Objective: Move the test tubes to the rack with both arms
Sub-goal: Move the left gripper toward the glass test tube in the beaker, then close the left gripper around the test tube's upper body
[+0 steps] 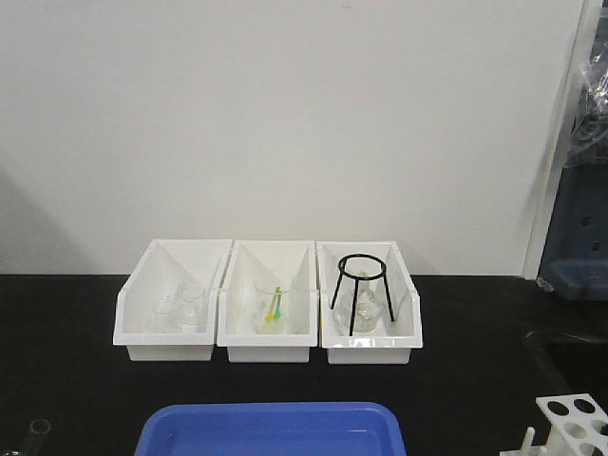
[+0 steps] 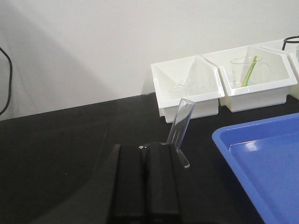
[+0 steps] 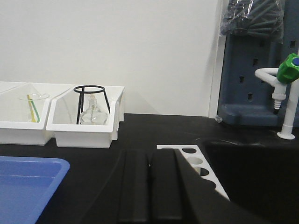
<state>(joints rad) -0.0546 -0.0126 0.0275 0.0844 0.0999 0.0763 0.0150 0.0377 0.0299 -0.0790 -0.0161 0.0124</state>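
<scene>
My left gripper has its black fingers pressed together. A slim clear test tube rises tilted beyond their tips at the right side, open rim up, rounded end below beside the right finger. Its rim shows at the front view's bottom left. My right gripper is shut and empty, low over the black table. The white rack lies just to its right, its holes empty. The rack also shows in the front view's bottom right corner. The arms themselves do not show in the front view.
Three white bins stand in a row at the back: the left holds beakers, the middle a beaker with yellow and green sticks, the right a black ring stand and flask. A blue tray lies in front. A sink and tap are right of the rack.
</scene>
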